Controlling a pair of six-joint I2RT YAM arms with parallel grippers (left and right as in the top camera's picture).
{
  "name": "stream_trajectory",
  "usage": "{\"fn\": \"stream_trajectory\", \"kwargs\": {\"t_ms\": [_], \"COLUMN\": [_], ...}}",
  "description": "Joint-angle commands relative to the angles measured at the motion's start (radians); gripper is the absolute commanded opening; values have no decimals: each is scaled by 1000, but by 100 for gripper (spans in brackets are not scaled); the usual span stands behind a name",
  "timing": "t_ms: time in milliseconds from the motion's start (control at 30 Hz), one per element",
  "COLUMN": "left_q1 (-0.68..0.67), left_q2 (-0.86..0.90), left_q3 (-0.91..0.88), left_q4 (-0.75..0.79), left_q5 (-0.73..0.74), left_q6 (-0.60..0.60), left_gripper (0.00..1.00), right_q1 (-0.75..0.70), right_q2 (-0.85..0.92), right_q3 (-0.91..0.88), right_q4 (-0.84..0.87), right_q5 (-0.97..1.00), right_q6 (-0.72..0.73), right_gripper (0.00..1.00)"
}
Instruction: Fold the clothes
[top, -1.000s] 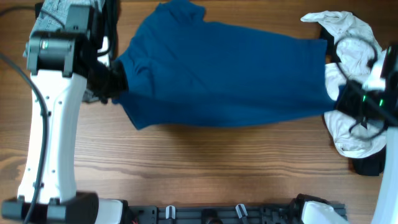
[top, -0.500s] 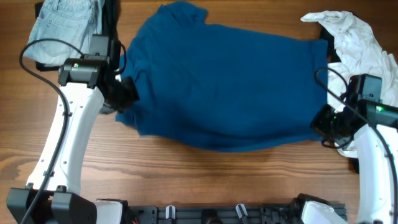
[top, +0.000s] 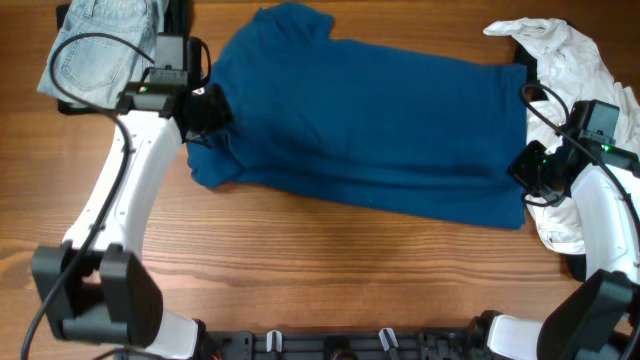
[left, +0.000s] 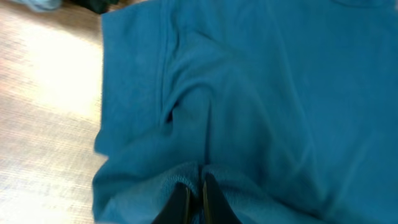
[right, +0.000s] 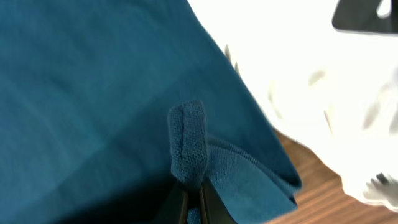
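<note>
The dark-blue shirt (top: 370, 120) lies spread across the table, folded over lengthwise. My left gripper (top: 212, 108) is shut on its left edge near the sleeve; the left wrist view shows the fingers (left: 194, 198) pinching a bunched fold of blue cloth (left: 249, 93). My right gripper (top: 526, 168) is shut on the shirt's right edge; the right wrist view shows the fingers (right: 193, 202) clamped on a hem fold (right: 188, 140). The white top (top: 570, 90) lies crumpled at the right, with black cloth (top: 520, 47) under it. The light-blue jeans (top: 95, 45) lie at the far left.
Bare wooden table (top: 330, 270) stretches in front of the shirt. The white top also fills the upper right of the right wrist view (right: 298, 68). The arm bases stand along the front edge (top: 330, 345). A black cable (top: 545, 100) runs by the right arm.
Both grippers have carried the shirt's near edge down toward the table. The shirt now lies narrower, and the left arm has swung toward the back.
</note>
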Motion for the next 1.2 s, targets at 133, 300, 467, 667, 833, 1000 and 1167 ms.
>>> {"fn": "stream_trajectory", "kwargs": {"t_ms": [133, 300, 467, 667, 833, 1000, 1167], "left_q1": [8, 2, -5, -21, -18, 15, 6], "left_q2": [157, 186, 215, 235, 235, 212, 209], "left_q3": [4, 4, 4, 4, 4, 121, 417], "left_q4": [220, 278, 336, 391, 383, 267, 92], "left_q5": [-23, -19, -19, -19, -25, -26, 25], "left_q6": [36, 36, 36, 36, 108, 153, 228], "left_gripper": [4, 4, 6, 22, 100, 100, 100], "right_q1": [-4, -4, -4, -4, -4, -4, 13], "right_q2": [133, 187, 204, 207, 204, 176, 171], "right_q3": [-2, -2, -2, -2, 17, 278, 693], "right_q4": [115, 162, 193, 217, 189, -51, -316], "right_q5": [-8, -3, 2, 19, -5, -31, -79], "right_q6": [-21, -36, -36, -35, -39, -115, -303], "right_gripper": [4, 4, 4, 5, 75, 94, 100]}}
